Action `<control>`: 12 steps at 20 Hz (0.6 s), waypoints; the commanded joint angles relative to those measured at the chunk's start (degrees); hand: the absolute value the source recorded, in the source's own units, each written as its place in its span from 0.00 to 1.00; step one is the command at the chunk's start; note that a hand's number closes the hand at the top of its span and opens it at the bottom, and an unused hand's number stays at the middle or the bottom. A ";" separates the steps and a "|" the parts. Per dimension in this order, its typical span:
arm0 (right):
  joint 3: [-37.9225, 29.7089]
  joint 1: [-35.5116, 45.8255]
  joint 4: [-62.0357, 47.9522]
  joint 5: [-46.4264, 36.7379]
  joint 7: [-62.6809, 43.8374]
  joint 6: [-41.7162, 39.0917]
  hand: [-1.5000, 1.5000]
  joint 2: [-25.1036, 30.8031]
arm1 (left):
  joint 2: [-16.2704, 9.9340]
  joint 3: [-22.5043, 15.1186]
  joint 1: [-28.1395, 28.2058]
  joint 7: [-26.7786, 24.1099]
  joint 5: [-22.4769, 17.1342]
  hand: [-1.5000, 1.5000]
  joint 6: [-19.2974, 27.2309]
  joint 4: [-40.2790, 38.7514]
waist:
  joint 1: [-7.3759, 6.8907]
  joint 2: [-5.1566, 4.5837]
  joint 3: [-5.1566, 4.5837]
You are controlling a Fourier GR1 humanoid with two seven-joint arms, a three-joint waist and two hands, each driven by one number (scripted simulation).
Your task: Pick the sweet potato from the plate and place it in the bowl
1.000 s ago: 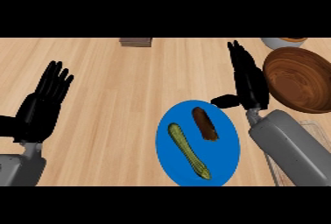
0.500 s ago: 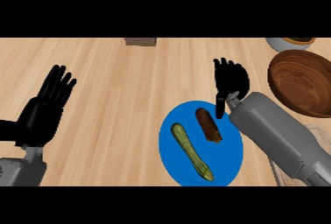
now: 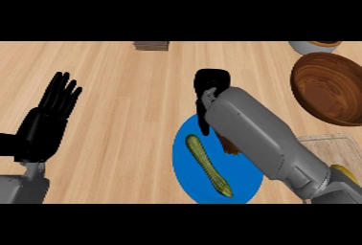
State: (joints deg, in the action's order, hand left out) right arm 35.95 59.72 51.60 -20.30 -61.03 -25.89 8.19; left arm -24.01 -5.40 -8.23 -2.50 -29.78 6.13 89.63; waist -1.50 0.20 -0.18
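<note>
Across the counter (image 3: 120, 95), open wood lies left of the blue plate (image 3: 185, 172); the wooden bowl (image 3: 326, 88) sits at the right edge. The right hand (image 3: 210, 83), fingers curled down, grip unclear, hangs over the plate's far rim, its forearm hiding most of the sweet potato (image 3: 230, 147). Groping blind could nudge the green vegetable (image 3: 208, 165) instead. The left hand (image 3: 48, 119) rests spread.

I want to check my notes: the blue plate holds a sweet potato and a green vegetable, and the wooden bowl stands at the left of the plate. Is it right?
Not quite. In the head view the bowl stands to the right of the plate, not left. The sweet potato and green vegetable do lie on the plate.
</note>
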 commanded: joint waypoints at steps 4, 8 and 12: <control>-1.37 0.95 -1.36 0.58 -14.94 -3.36 0.00 -7.43 | 0.23 0.71 2.87 -0.65 0.32 0.50 -1.27 1.48 | 1.28 0.22 0.14; -0.92 -3.20 1.15 -0.62 -13.41 -3.28 0.00 -5.25 | 0.03 2.94 0.38 -1.59 1.04 0.50 -1.39 -2.88 | 2.30 0.17 0.14; 0.63 -7.03 5.73 -2.39 -14.64 -2.96 0.00 -5.07 | 1.60 1.12 4.69 -0.13 2.15 0.50 1.03 3.99 | 1.93 0.40 0.17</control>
State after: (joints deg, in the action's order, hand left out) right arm 35.34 55.71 53.50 -21.40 -64.31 -26.34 3.95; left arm -23.33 -3.46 -6.28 -2.65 -28.93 5.93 90.43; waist 0.36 0.47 -0.03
